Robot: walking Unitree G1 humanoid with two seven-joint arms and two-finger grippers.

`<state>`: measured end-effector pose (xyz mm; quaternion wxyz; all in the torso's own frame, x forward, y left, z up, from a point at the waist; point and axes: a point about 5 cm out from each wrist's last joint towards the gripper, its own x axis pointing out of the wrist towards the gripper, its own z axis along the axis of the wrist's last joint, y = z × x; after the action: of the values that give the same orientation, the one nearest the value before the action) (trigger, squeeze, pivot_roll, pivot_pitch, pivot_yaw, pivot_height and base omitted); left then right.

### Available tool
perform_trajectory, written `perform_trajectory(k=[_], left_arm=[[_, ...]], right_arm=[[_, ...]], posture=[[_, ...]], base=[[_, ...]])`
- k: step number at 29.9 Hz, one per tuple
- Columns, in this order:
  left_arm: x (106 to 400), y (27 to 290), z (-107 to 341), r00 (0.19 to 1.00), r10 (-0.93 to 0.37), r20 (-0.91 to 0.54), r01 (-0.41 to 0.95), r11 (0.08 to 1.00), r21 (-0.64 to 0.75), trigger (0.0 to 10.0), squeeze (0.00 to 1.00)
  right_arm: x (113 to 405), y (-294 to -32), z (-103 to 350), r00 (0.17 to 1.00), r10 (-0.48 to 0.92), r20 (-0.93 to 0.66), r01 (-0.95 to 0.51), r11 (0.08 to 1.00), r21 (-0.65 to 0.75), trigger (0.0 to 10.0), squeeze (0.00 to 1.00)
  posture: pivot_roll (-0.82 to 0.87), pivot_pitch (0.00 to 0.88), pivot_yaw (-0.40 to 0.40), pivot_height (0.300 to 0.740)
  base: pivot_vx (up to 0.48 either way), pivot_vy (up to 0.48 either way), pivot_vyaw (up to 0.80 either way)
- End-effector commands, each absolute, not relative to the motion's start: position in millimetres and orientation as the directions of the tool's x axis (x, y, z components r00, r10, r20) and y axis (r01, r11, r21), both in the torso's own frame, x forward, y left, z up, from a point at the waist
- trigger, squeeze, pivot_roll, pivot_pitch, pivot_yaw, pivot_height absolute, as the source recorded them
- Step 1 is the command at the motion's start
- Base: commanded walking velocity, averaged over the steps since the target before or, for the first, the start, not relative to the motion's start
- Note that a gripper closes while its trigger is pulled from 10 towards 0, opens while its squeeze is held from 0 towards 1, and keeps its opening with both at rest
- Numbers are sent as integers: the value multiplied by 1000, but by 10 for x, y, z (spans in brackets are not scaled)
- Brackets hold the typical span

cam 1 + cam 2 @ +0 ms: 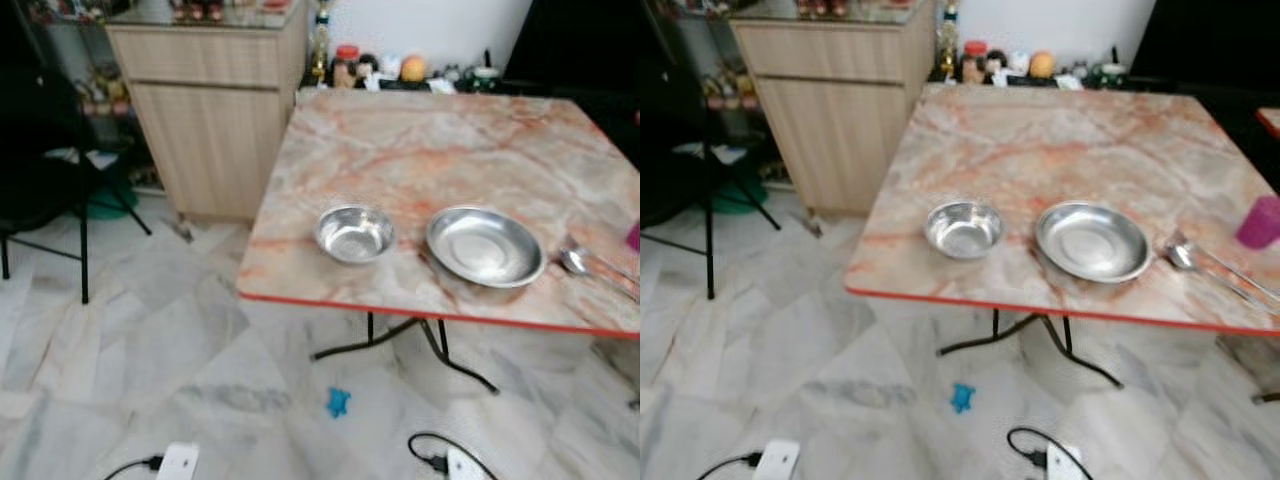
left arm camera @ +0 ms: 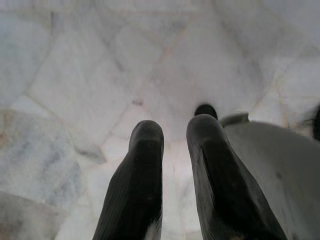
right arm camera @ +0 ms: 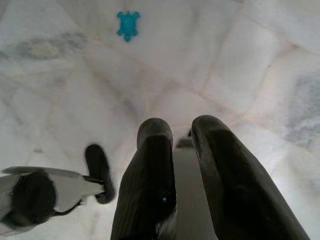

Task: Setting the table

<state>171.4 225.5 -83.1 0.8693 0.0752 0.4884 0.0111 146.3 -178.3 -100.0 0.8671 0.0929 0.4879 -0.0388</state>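
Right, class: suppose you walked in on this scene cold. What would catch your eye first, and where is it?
First, the marble-patterned table with a red edge, bearing a small shiny steel bowl beside a wider round steel plate near its front edge. A metal spoon lies right of the plate, and a pink cup stands beyond it. On the pale tiled floor below lies a small blue turtle-shaped toy.

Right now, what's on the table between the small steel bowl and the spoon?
The wide steel plate sits between the bowl and the spoon, all near the table's front edge. Both eye views show it.
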Motion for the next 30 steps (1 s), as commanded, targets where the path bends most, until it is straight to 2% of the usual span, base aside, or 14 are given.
perform_trajectory(k=[1, 6, 16, 20, 23, 26, 27, 30], left_arm=[[1666, 2261, -852, 509, 87, -856, 54, 990, 133, 10000, 0], [1671, 2281, -845, 510, 92, -855, 51, 989, 137, 10000, 0], [1707, 2146, -860, 516, 79, -853, 55, 991, 124, 10000, 0], [1684, 2319, -830, 513, 98, -853, 42, 989, 139, 10000, 0], [1677, 2362, -822, 511, 105, -853, 38, 989, 145, 10000, 0], [1688, 2336, -825, 511, 104, -853, 42, 988, 146, 10000, 0], [1688, 2336, -825, 511, 104, -853, 42, 988, 146, 10000, 0], [1717, 2214, -842, 515, 90, -852, 53, 989, 137, 10000, 0]], right_arm=[[1418, -1835, -1011, 509, 5, -861, 166, 981, 104, 10000, 0], [1419, -1837, -1011, 509, 4, -861, 164, 981, 101, 10000, 0], [1447, -1842, -999, 521, -3, -854, 152, 984, 89, 10000, 0], [1582, -1897, -926, 591, -45, -806, 106, 994, 22, 10000, 0], [1656, -1932, -874, 645, -62, -762, 140, 989, 39, 10000, 0], [1733, -1993, -797, 715, -100, -691, 159, 987, 22, 10000, 0], [1733, -1993, -797, 715, -100, -691, 159, 987, 22, 10000, 0], [1828, -2007, -705, 785, -96, -612, 136, 990, 20, 10000, 0]], posture=[[45, 14, -11, 740], [45, 14, -11, 740], [41, 14, -10, 740], [46, 16, -14, 740], [33, 14, -10, 740], [29, 15, -7, 740], [29, 15, -7, 740], [28, 14, -7, 740]], base=[[0, 0, 0], [0, 0, 0], [0, 0, 0], [0, 0, 0], [0, 0, 0], [0, 0, 0], [0, 0, 0], [0, 0, 0]])
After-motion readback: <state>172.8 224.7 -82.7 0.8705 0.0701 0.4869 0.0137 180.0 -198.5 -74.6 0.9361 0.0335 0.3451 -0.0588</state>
